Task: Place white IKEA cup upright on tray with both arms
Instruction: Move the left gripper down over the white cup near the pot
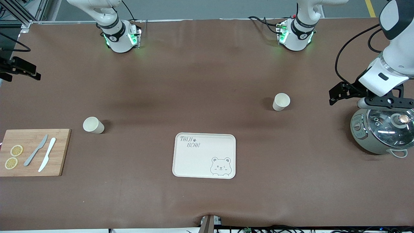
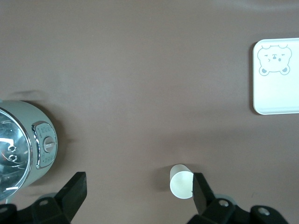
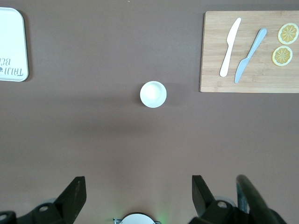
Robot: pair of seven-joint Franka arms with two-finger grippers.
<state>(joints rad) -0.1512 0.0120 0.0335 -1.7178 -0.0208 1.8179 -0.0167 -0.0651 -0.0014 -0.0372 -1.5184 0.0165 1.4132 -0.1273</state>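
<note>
Right hand (image 3: 135, 198) largely cut off

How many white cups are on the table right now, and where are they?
2. One cup stands beside the cutting board, toward the right arm's end. The other cup stands toward the left arm's end, farther from the front camera than the tray. None seems hidden.

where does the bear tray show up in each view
Front view: tray low in the middle, nearer the camera than both cups.
Left wrist view: tray at the edge, bear end showing.
Right wrist view: tray at the edge, lettering end showing.
Shared landmark: its printed markings.
</note>
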